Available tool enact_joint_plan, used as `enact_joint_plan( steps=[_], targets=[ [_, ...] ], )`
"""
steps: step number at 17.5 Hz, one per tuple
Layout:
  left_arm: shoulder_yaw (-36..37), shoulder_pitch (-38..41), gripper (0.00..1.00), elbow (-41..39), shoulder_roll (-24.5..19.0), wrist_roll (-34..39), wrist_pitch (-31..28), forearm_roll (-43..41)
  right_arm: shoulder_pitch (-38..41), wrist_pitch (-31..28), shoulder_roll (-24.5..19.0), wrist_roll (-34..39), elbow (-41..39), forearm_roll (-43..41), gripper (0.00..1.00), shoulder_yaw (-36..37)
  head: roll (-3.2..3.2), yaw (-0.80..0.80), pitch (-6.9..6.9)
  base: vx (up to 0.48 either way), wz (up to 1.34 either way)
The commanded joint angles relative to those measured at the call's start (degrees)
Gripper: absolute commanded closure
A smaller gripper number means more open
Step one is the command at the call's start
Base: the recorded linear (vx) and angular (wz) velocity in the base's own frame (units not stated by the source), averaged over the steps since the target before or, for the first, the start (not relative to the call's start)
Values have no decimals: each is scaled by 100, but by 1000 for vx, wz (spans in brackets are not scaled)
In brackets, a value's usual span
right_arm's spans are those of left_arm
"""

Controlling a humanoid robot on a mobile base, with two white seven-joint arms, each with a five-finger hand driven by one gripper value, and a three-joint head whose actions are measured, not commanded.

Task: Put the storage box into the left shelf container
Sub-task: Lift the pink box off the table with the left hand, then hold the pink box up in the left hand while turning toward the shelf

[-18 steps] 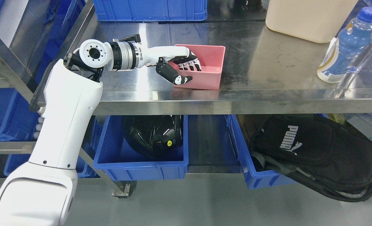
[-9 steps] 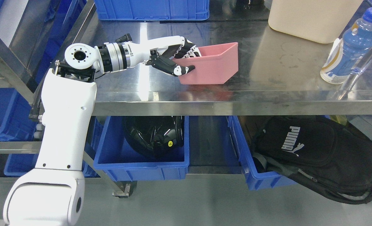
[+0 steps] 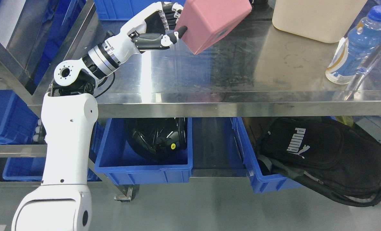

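Above the tabletop (image 3: 274,70) my left hand (image 3: 158,24) has lifted the pink storage box (image 3: 209,22) clear; its fingers (image 3: 174,35) grip the box's left wall. I see it tipped bottom toward me, beside the blue shelf container (image 3: 119,9), where earlier it sat low.

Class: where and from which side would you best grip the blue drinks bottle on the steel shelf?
Grip the blue plastic bottle around its mid body, coming from its left, probably. It stands upright near the steel shelf's right end, with open surface to that side.
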State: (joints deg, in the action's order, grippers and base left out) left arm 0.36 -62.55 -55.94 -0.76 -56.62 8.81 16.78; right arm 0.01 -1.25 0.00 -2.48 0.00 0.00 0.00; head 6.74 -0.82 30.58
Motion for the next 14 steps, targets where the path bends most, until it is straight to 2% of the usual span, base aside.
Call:
enact_joint_plan(
  steps=[1, 2, 5, 8, 10, 12, 14],
  targets=[
    [-405, 980, 99, -1539, -24, 790, 654, 862, 51, 2, 100, 2, -100, 9, 0, 27, 0, 0, 0, 8, 64],
    [-327, 1200, 99, -1873, -24, 1036, 901, 862, 51, 2, 100, 2, -100, 9, 0, 27, 0, 0, 0, 8, 64],
    [330, 2042, 98, -2849, -24, 1661, 1078, 862, 51, 2, 100, 2, -100, 9, 0, 27, 0, 0, 0, 35, 291],
    [1270, 2922, 98, -3081, -24, 2057, 1735, 818, 51, 2, 100, 2, -100, 9, 0, 27, 0, 0, 0, 26, 610],
    [1930, 3318, 98, -3089, -24, 2076, 2123, 800, 51, 2, 100, 2, -100, 9, 0, 27, 0, 0, 0, -11, 732],
    [2039, 3609, 98, -3089, -24, 2102, 2370, 774, 51, 2, 100, 2, -100, 9, 0, 27, 0, 0, 0, -29, 850],
    [1768, 3741, 98, -3089, -24, 2277, 2598, 774, 51, 2, 100, 2, -100, 9, 0, 27, 0, 0, 0, -16, 1073]
  ],
)
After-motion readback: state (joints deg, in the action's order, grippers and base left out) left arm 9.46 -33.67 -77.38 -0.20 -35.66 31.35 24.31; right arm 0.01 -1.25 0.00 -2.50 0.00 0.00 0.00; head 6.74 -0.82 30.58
